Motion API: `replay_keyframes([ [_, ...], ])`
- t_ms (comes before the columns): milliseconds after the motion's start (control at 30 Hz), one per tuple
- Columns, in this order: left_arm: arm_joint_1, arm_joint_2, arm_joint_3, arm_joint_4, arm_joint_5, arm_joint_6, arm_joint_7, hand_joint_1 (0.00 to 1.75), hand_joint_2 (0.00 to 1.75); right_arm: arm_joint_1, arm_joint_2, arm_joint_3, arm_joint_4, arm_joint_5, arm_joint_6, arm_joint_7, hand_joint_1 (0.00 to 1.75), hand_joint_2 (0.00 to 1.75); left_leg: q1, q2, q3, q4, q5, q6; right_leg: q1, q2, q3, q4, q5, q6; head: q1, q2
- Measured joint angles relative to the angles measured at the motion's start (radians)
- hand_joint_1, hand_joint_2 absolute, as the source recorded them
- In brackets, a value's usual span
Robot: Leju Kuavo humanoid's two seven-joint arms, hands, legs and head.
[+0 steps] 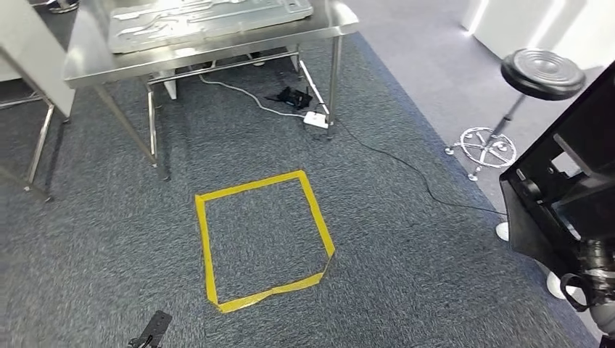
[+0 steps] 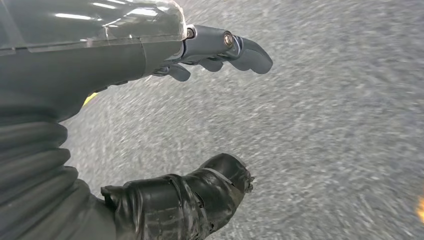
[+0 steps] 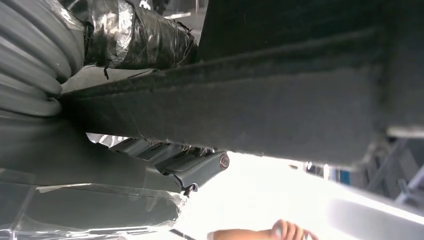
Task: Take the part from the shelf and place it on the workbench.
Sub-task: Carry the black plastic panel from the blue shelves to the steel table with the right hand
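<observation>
The part [image 1: 562, 181] is a large black angular piece at the right edge of the head view, held up off the floor. My right hand [image 1: 591, 283] grips its lower end. In the right wrist view the part's dark flat edge [image 3: 280, 100] lies between my right hand's taped thumb [image 3: 140, 35] and its fingers [image 3: 175, 162]. The steel workbench [image 1: 341, 18] stands at the far side of the carpet, with a grey metal panel [image 1: 210, 18] lying on it. My left hand [image 1: 151, 331] hangs low at the bottom left; its fingers [image 2: 220, 47] are spread over the carpet and hold nothing.
A square of yellow tape [image 1: 205, 239] marks the grey carpet between me and the workbench. A black round stool [image 1: 542, 72] stands at the right. A black cable [image 1: 406, 163] and a white plug block [image 1: 316, 119] lie by the bench leg. A person's hand [image 3: 265, 232] is close by.
</observation>
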Motion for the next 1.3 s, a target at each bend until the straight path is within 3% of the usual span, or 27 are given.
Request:
replay_keyframes([
  [67,-0.002,0.0,0.0,0.0,-0.002,0.0,0.0,0.0,1.75,0.0,0.0,0.0,0.0,0.0,0.0,0.0,1.75,1.75,-0.006,0.043,0.069,-0.124,0.042,0.009,0.005,-0.024,0.007,0.002,-0.007,0.009,0.001,0.0],
  [100,-0.004,0.0,0.0,0.0,-0.003,0.0,-0.001,0.0,1.75,-0.001,0.0,0.0,0.0,0.0,0.0,0.0,1.75,1.75,-0.009,0.056,0.086,-0.156,0.049,0.015,0.008,-0.034,0.009,0.003,-0.01,0.013,0.002,0.0],
  [133,-0.004,0.0,0.0,0.0,-0.004,0.0,-0.001,0.0,1.75,-0.002,0.0,0.0,0.0,0.001,0.0,0.001,1.75,1.75,-0.012,0.059,0.092,-0.169,0.049,0.021,0.01,-0.044,0.012,0.003,-0.013,0.018,0.003,0.0],
  [200,-0.003,0.001,0.0,0.0,-0.004,0.0,-0.002,0.0,1.75,-0.006,0.0,0.0,0.0,0.003,0.0,0.003,1.75,1.75,-0.012,0.033,0.093,-0.174,0.054,0.033,0.008,-0.053,0.015,0.003,-0.017,0.028,0.003,0.0],
  [267,-0.004,0.002,0.0,0.0,-0.005,0.0,-0.003,0.0,1.75,-0.009,-0.001,0.0,0.0,0.009,0.0,0.009,1.75,1.75,-0.008,0.011,0.098,-0.182,0.058,0.044,0.002,-0.009,0.002,0.039,-0.045,0.038,0.006,0.0],
  [333,-0.01,0.003,0.0,0.0,-0.005,0.0,-0.004,0.0,1.75,-0.01,-0.002,0.0,0.001,0.014,0.0,0.018,1.75,1.75,-0.005,-0.012,0.1,-0.186,0.061,0.051,-0.001,0.047,-0.053,0.15,-0.101,0.042,0.011,0.0],
  [400,-0.011,0.007,0.0,0.0,-0.005,0.0,-0.004,0.0,1.75,-0.009,-0.003,0.001,0.001,0.016,0.0,0.025,1.75,1.75,-0.005,-0.038,0.1,-0.184,0.061,0.054,-0.001,0.062,-0.116,0.264,-0.136,0.044,0.013,0.0],
  [433,-0.01,0.009,0.0,0.0,-0.005,0.0,-0.003,0.0,1.75,-0.009,-0.003,0.001,0.001,0.017,0.0,0.027,1.75,1.75,-0.006,-0.053,0.1,-0.182,0.06,0.054,-0.002,0.065,-0.129,0.279,-0.127,0.044,0.013,0.0],
  [500,-0.009,0.012,0.0,0.0,-0.005,0.0,-0.003,0.0,1.75,-0.01,-0.003,0.001,0.001,0.018,0.0,0.031,1.75,1.75,-0.005,-0.085,0.1,-0.177,0.059,0.052,-0.004,0.076,-0.1,0.198,-0.06,0.042,0.013,0.0],
  [567,-0.01,0.013,0.0,0.0,-0.005,0.0,-0.003,0.0,1.75,-0.013,-0.004,0.002,0.001,0.02,0.002,0.035,1.75,1.75,-0.004,-0.115,0.097,-0.17,0.057,0.047,-0.01,0.119,-0.047,0.074,-0.008,0.039,0.012,0.0],
  [633,-0.01,0.014,0.0,0.0,-0.005,0.0,-0.003,0.0,1.75,-0.018,-0.007,0.002,0.001,0.022,0.005,0.037,1.75,1.75,-0.003,-0.14,0.089,-0.167,0.058,0.036,-0.01,0.143,-0.024,0.023,-0.001,0.036,0.012,0.0],
  [700,-0.007,0.016,0.0,0.0,-0.005,0.0,-0.004,0.0,1.75,-0.024,-0.01,0.004,0.001,0.025,0.012,0.039,1.75,1.75,0.0,-0.161,0.081,-0.17,0.064,0.023,-0.008,0.121,-0.018,0.016,0.002,0.028,0.012,0.0],
  [733,-0.005,0.017,0.0,0.0,-0.005,0.0,-0.004,0.0,1.75,-0.029,-0.01,0.004,0.001,0.026,0.015,0.041,1.75,1.75,-0.001,-0.149,0.076,-0.166,0.061,0.018,-0.009,0.108,-0.015,0.011,0.005,0.022,0.011,0.0],
  [767,-0.004,0.017,0.0,0.0,-0.004,0.0,-0.005,0.0,1.75,-0.033,-0.011,0.005,0.001,0.028,0.017,0.043,1.75,1.75,-0.003,-0.121,0.068,-0.149,0.049,0.013,-0.01,0.095,-0.012,0.006,0.007,0.016,0.008,0.0],
  [833,-0.006,0.018,0.0,0.001,-0.003,-0.001,-0.009,0.0,1.75,-0.037,-0.011,0.005,0.001,0.031,0.017,0.048,1.75,1.75,-0.005,-0.048,0.026,-0.061,-0.002,0.005,-0.007,0.067,-0.006,-0.001,0.009,0.006,0.002,0.0],
  [900,-0.008,0.02,0.0,0.001,0.0,-0.007,-0.016,0.0,1.75,-0.037,-0.011,0.006,0.001,0.028,0.016,0.054,1.75,1.75,-0.001,-0.021,-0.03,0.055,-0.053,-0.002,-0.004,0.041,-0.005,-0.001,0.006,0.0,0.0,0.0],
  [933,-0.007,0.02,0.0,0.001,0.002,-0.012,-0.02,0.0,1.75,-0.037,-0.011,0.007,0.001,0.022,0.014,0.057,1.75,1.75,0.0,-0.018,-0.044,0.083,-0.057,-0.005,-0.004,0.03,-0.005,-0.001,0.005,0.0,0.0,0.0],
  [967,-0.005,0.022,0.001,0.001,0.003,-0.017,-0.025,0.0,1.75,-0.037,-0.011,0.007,0.001,0.012,0.011,0.059,1.75,1.75,0.002,-0.016,-0.04,0.075,-0.043,-0.007,-0.004,0.022,-0.004,-0.001,0.004,0.001,-0.001,0.0],
  [1000,-0.004,0.024,0.001,0.001,0.004,-0.022,-0.028,0.0,1.75,-0.037,-0.011,0.008,0.001,0.0,0.009,0.06,1.75,1.75,0.004,-0.013,-0.017,0.032,-0.015,-0.008,-0.005,0.015,-0.003,0.0,0.002,0.003,-0.001,0.0],
  [1033,-0.003,0.026,0.002,0.001,0.005,-0.025,-0.031,0.0,1.75,-0.037,-0.011,0.009,0.001,-0.01,0.008,0.061,1.75,1.75,0.006,-0.008,0.019,-0.034,0.016,-0.007,-0.006,0.008,-0.001,0.0,0.0,0.006,-0.001,0.0],
  [1100,-0.004,0.03,0.002,0.001,0.008,-0.031,-0.034,0.0,1.75,-0.038,-0.011,0.009,0.001,-0.024,0.006,0.063,1.75,1.75,0.003,0.0,0.08,-0.144,0.049,-0.002,-0.003,-0.001,0.001,0.003,-0.005,0.016,0.0,0.0],
  [1200,-0.001,0.033,0.003,0.001,0.013,-0.047,-0.035,0.0,1.75,-0.039,-0.011,0.01,0.001,-0.032,0.005,0.071,1.75,1.75,-0.004,0.0,0.095,-0.174,0.049,0.016,-0.001,-0.006,0.003,0.001,-0.006,0.032,0.001,0.0],
  [1267,-0.001,0.035,0.004,0.001,0.014,-0.055,-0.035,0.0,1.75,-0.04,-0.012,0.01,0.002,-0.034,0.004,0.073,1.75,1.75,-0.001,-0.003,0.1,-0.182,0.052,0.028,-0.005,0.011,-0.003,0.017,-0.019,0.042,0.003,0.0],
  [1300,-0.002,0.036,0.004,0.001,0.014,-0.058,-0.036,0.0,1.75,-0.04,-0.014,0.01,0.002,-0.034,0.004,0.074,1.75,1.75,0.001,-0.004,0.103,-0.186,0.054,0.034,-0.007,0.027,-0.019,0.05,-0.04,0.045,0.005,0.0],
])
